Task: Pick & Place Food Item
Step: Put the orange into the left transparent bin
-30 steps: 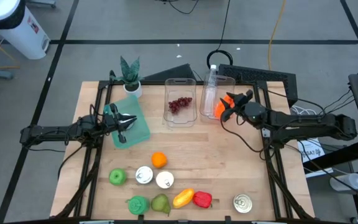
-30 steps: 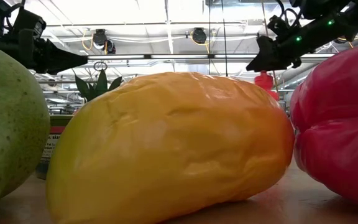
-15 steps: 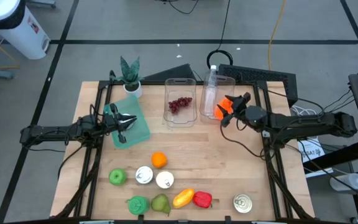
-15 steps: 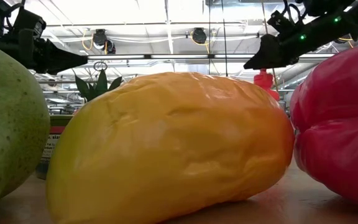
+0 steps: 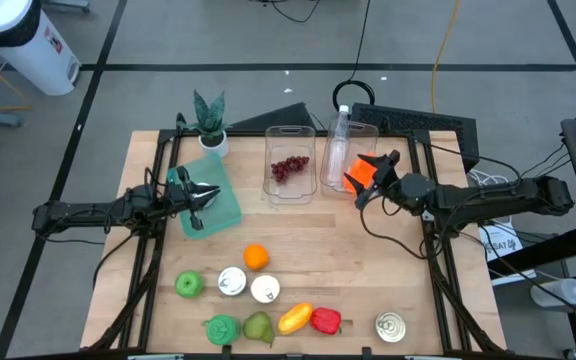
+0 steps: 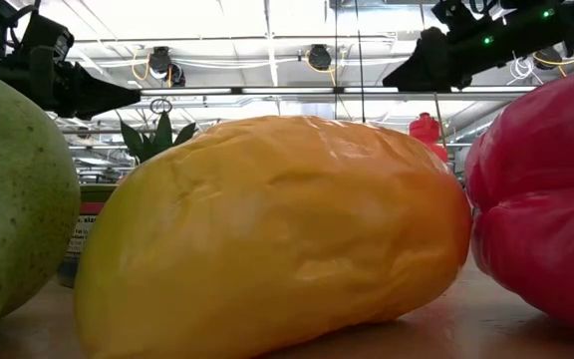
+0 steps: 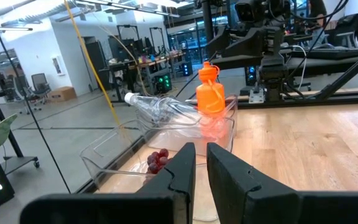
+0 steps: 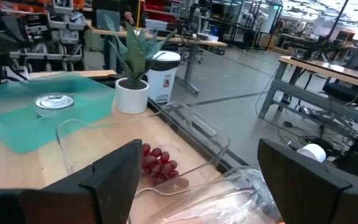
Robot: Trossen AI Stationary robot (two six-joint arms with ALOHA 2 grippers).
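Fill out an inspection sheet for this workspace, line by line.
Surface: wooden table, mostly bare on its right side.
Job's things: grapes in a clear bin; orange item and a bottle in the neighbouring bin; fruit row along the near edge.
Clutter: potted plant, teal tray, tin can.
Grippers: left tool shut over the tray; right tool open beside the orange item.
Cables: coil behind the table.
Surroundings: white bin on the floor.

A wooden table (image 5: 368, 260) with a potted plant (image 5: 209, 122) at its far edge. Near the plant lies a teal tray (image 5: 220, 203). Behind the table sit a black panel (image 5: 430, 122) and coiled cable (image 5: 353, 96).
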